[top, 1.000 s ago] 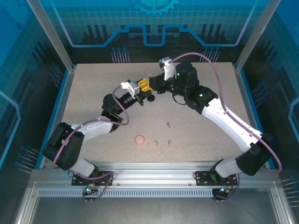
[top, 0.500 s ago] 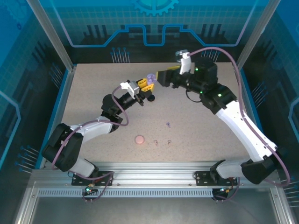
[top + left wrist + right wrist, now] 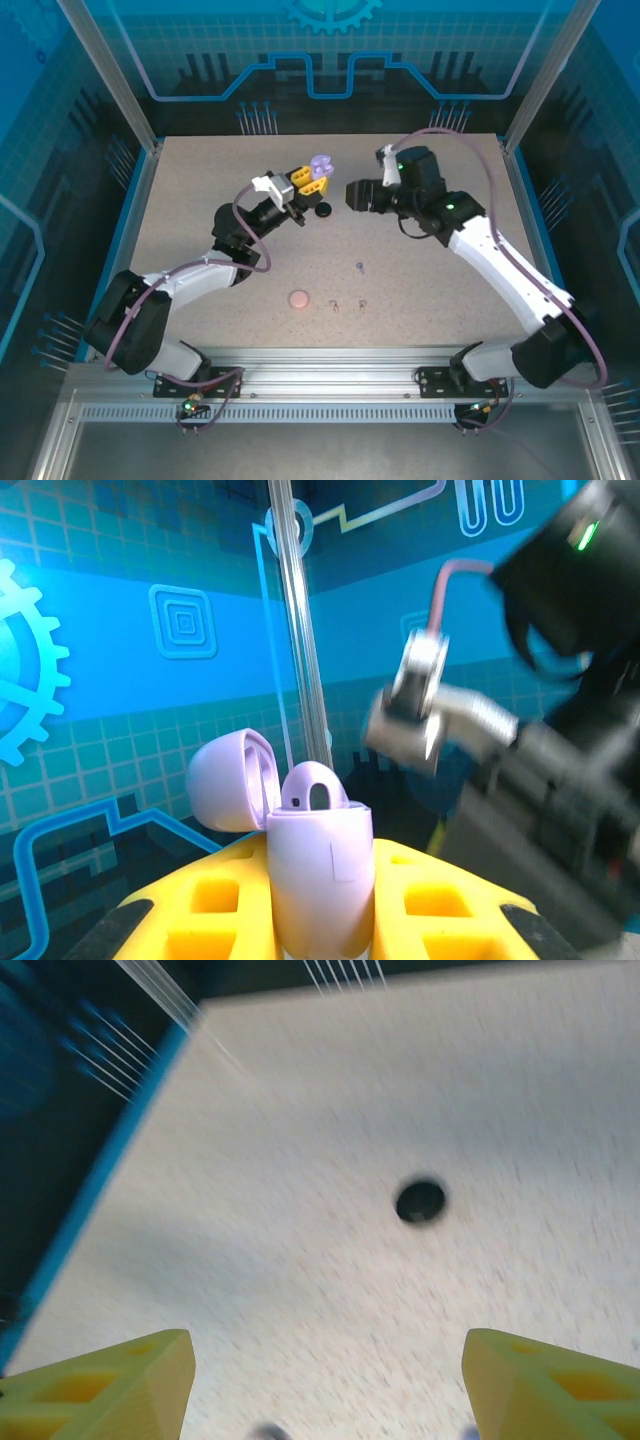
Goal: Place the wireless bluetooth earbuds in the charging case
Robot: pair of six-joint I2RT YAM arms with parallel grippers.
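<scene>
Upright, the smooth lavender charging case, lid flipped open, sits pinched in the left gripper. Nearby the right gripper gapes wide, empty; a tiny lavender earbud lies on the speckled table.

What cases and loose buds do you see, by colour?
Lavender case, held in left gripper: 1
Black case: 1
Pink case: 1
Lavender bud: 1
Beige buds: 2
Total: 6
</scene>
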